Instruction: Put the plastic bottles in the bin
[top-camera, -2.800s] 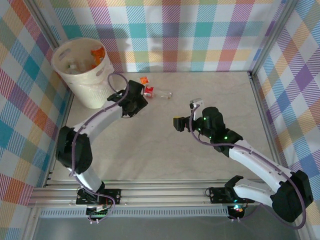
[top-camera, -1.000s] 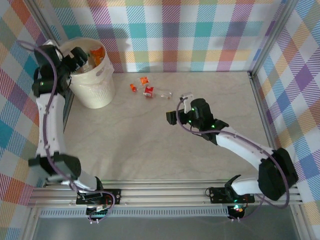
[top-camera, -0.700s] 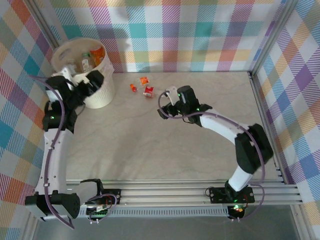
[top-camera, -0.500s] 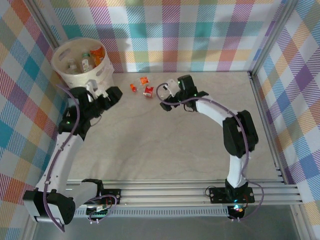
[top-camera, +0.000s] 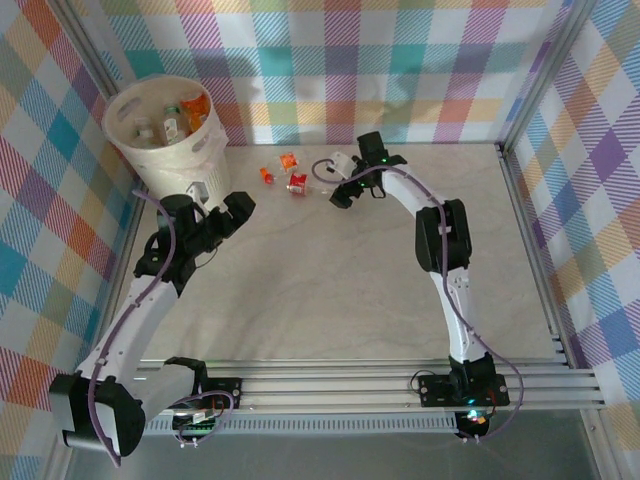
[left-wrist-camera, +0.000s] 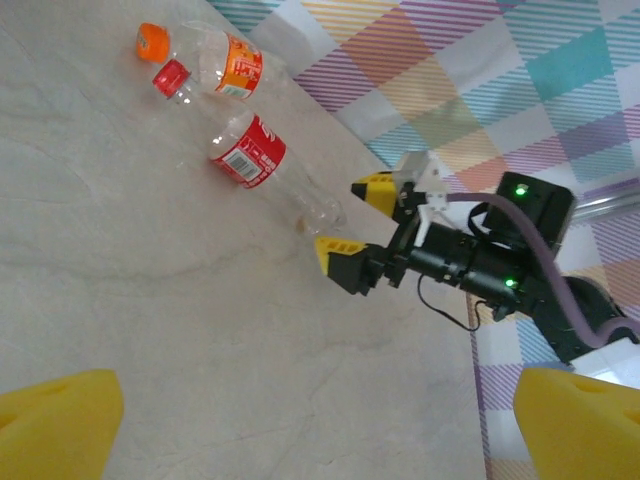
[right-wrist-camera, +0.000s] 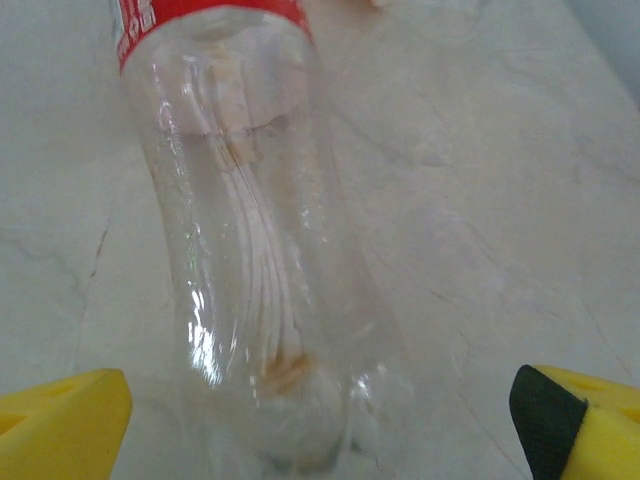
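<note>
The cream-white bin (top-camera: 185, 180) stands at the back left with several plastic bottles (top-camera: 170, 122) inside. Two bottles lie on the table right of it: an orange-labelled bottle (top-camera: 288, 160) (left-wrist-camera: 228, 66) and a red-labelled bottle (top-camera: 298, 182) (left-wrist-camera: 262, 158) (right-wrist-camera: 250, 250). My right gripper (top-camera: 336, 180) (right-wrist-camera: 320, 430) (left-wrist-camera: 352, 218) is open, and the clear base of the red-labelled bottle lies between its yellow fingertips, with a gap on each side. My left gripper (top-camera: 240, 212) (left-wrist-camera: 320, 430) is open and holds nothing, well above the table just right of the bin.
Checked cloth walls close off the back and both sides. A metal rail runs along the near edge by the arm bases. The marble-look tabletop (top-camera: 330, 290) stretches from the bottles to the near rail.
My left arm has swung from over the bin out above the table beside it. My right arm has reached back and left until its fingers straddle the red-labelled bottle's base.
</note>
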